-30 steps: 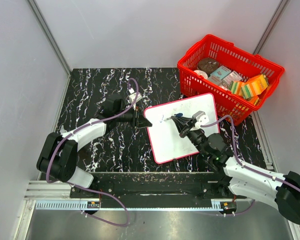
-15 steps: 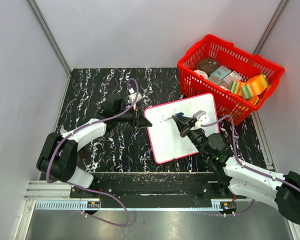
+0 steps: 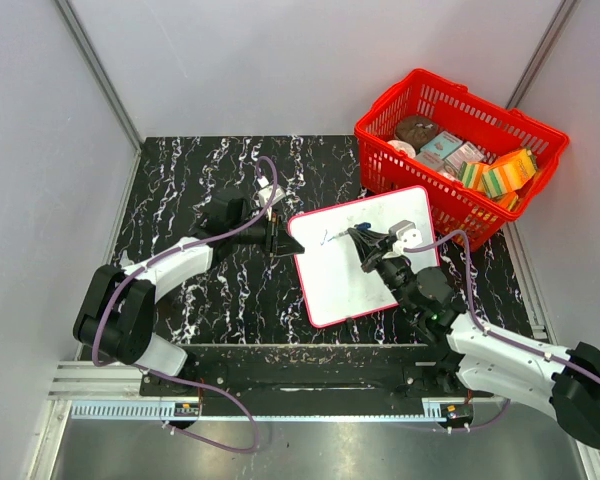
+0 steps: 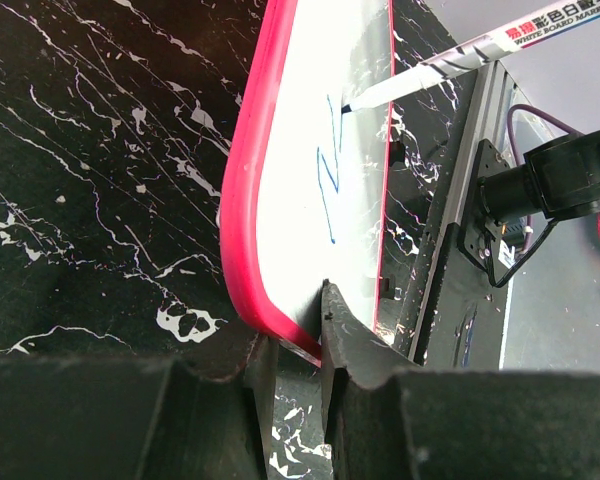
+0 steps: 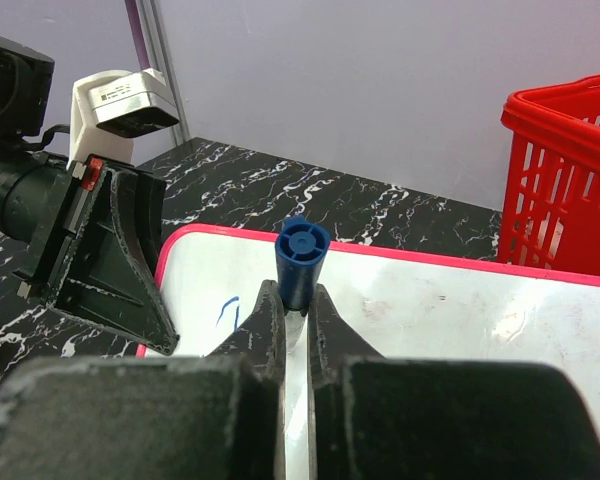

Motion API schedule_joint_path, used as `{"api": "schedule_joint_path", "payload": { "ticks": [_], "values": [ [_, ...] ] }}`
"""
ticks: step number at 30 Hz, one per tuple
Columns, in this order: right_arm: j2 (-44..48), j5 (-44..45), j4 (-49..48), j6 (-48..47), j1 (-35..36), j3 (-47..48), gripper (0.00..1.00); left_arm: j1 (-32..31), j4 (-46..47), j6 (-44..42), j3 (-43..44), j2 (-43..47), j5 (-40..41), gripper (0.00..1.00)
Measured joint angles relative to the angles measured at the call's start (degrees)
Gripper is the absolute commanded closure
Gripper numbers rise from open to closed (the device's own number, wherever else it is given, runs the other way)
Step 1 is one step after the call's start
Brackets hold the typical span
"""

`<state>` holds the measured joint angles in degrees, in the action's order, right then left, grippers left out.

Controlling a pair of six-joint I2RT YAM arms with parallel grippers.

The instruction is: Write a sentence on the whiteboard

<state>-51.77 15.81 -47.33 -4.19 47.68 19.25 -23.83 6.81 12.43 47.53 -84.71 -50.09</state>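
Observation:
The whiteboard [image 3: 342, 285], white with a red rim, lies tilted on the black marble table. My left gripper [image 3: 282, 240] is shut on the rim of its left corner [image 4: 298, 330], one finger above the board and one below. My right gripper [image 3: 364, 244] is shut on a blue-capped marker [image 5: 303, 258], whose white barrel [image 4: 458, 60] slants down with its tip on the board. Of the sentence, only a thin blue zigzag stroke [image 4: 327, 180] shows, near the board's upper left [image 3: 328, 238], just left of the marker tip.
A red basket [image 3: 385, 100] holding several packages stands at the back right, against the whiteboard's far right corner. Grey walls close in the table [image 3: 200, 180] on three sides. The arm bases sit along the near edge.
The marker tip has shifted slightly across the board and the blue mark has grown a little. The left gripper has kept its hold on the board's corner.

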Motion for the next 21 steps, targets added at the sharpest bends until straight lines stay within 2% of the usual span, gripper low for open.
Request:
{"api": "schedule_joint_path", "payload": {
  "ticks": [10,21],
  "values": [
    [-1.8,-1.5,-3.4,0.1,0.0,-0.4,1.0,-0.1,-0.4,0.0,0.0,0.0,0.3,1.0],
    [-0.7,-3.5,-0.9,1.5,0.0,-0.6,1.0,-0.1,-0.5,-0.2,0.0,0.0,0.4,1.0]
  ]
}}
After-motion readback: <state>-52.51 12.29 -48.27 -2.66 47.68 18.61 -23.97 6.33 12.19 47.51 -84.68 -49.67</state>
